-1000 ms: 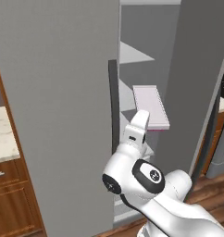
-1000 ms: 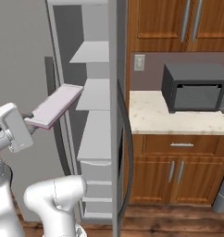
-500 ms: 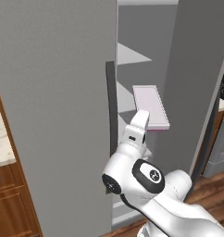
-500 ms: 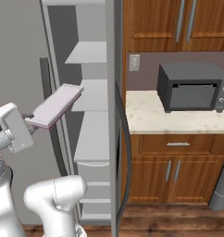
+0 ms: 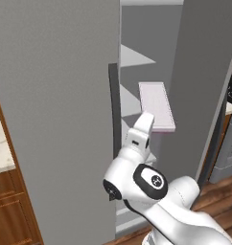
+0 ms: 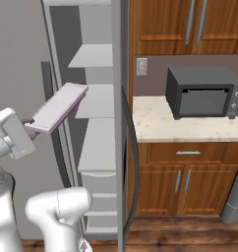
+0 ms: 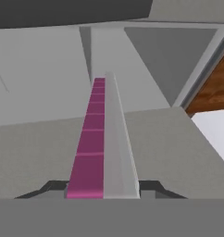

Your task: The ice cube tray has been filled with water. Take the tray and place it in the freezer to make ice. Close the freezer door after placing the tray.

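The ice cube tray point(image 6: 59, 107) is a pale lavender-white slab, tilted up away from the hand. My gripper point(image 6: 30, 123) is shut on its near end. In the left base view the tray point(image 5: 156, 105) hangs in front of the open freezer point(image 5: 137, 62), level with its middle shelves, above my gripper point(image 5: 153, 127). The hand view looks along the tray point(image 7: 102, 134) edge-on toward the freezer's pale grey shelves point(image 6: 94, 56), with dark fingertips point(image 7: 53, 187) at either side. The freezer door point(image 5: 204, 81) stands open to the right and appears edge-on point(image 6: 123, 74) in the right base view.
The closed plain grey door point(image 5: 55, 110) with its dark bar handle point(image 5: 114, 110) stands left of the opening. Right of the open door a dark microwave point(image 6: 202, 96) sits on a pale counter point(image 6: 190, 130) over wooden cabinets point(image 6: 190, 177). Drawers point(image 6: 99, 197) fill the freezer's bottom.
The whole picture has shifted slightly, so the base has moved a little. The tray stays in my gripper before the freezer opening but has risen a little, its far end tilting up.
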Robot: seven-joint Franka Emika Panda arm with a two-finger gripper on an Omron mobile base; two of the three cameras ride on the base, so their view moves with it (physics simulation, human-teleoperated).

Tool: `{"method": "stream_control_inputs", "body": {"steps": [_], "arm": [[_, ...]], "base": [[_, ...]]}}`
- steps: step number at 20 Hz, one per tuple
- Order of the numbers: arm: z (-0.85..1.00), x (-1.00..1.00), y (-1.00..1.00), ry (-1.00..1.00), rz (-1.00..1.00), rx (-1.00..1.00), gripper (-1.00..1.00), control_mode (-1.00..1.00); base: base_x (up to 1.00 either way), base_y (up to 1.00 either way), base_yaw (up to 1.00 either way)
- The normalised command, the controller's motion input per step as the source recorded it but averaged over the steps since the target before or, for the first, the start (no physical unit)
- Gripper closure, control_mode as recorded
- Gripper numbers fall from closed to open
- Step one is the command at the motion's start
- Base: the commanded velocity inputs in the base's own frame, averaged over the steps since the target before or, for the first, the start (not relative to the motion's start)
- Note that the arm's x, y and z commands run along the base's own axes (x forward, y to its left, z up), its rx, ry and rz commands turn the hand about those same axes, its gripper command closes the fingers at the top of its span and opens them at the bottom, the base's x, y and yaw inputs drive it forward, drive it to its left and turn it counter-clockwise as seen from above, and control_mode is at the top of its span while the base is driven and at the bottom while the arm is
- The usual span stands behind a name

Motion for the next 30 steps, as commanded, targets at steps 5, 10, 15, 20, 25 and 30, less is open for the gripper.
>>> {"method": "stream_control_inputs", "body": {"steps": [5,10,15,20,25,30], "arm": [[0.48,-0.03,-0.05,0.00,0.01,0.01,1.00,-1.00],[0.51,0.00,-0.16,0.03,0.03,0.03,1.00,-1.00],[0.35,0.09,-0.18,0.05,0.07,0.04,1.00,-1.00],[0.20,0.17,-0.01,0.07,0.07,0.00,1.00,-1.00],[0.17,0.10,-0.02,0.07,0.07,0.00,1.00,-1.00],[0.12,0.15,-0.19,0.05,0.06,0.00,1.00,-1.00]], "base": [[0.00,0.00,0.00],[0.00,0.00,0.00],[0.00,0.00,0.00],[0.00,0.00,0.00],[0.00,0.00,0.00],[0.00,0.00,0.00]]}}
